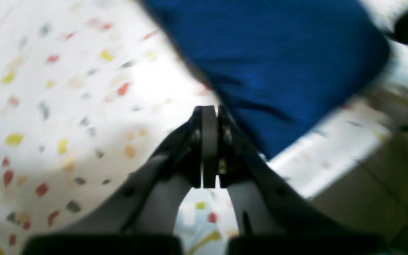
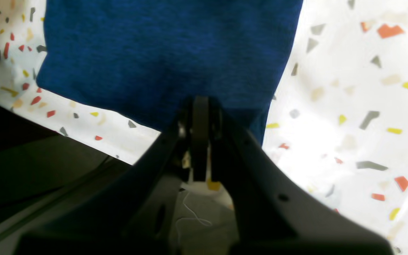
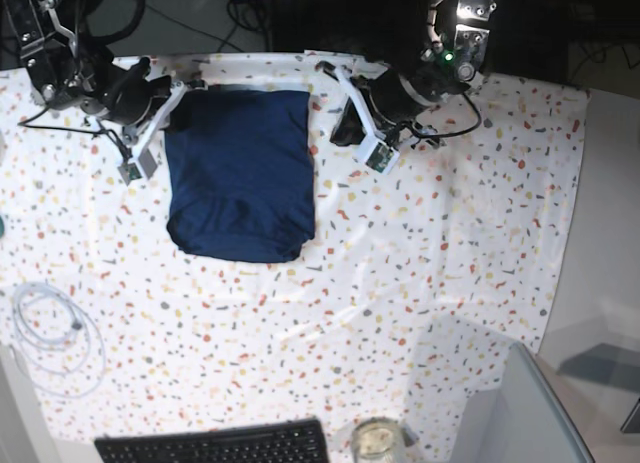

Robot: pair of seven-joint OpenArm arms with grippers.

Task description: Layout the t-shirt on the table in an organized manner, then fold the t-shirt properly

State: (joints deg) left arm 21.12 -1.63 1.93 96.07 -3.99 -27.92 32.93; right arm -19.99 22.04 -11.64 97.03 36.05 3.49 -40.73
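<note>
From my base view, the t-shirt (image 3: 240,178) lies folded on the table (image 3: 430,253), toward its far left part. My right gripper (image 3: 185,83) sits at the shirt's far left corner, my left gripper (image 3: 330,73) just off its far right corner. A coiled cable (image 3: 55,338) lies near the table's left edge; a keyboard (image 3: 215,445) and 1 jar (image 3: 377,441) sit at the near edge.

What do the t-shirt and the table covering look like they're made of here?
The t-shirt: soft knit fabric, probably cotton jersey, matte navy; the right wrist view shows a fine heathered weave and limp, rounded folded edges. The table covering: thin white cloth or perhaps coated sheet printed with terrazzo flecks; it wrinkles and creases, and shows a slight sheen under the light.
</note>
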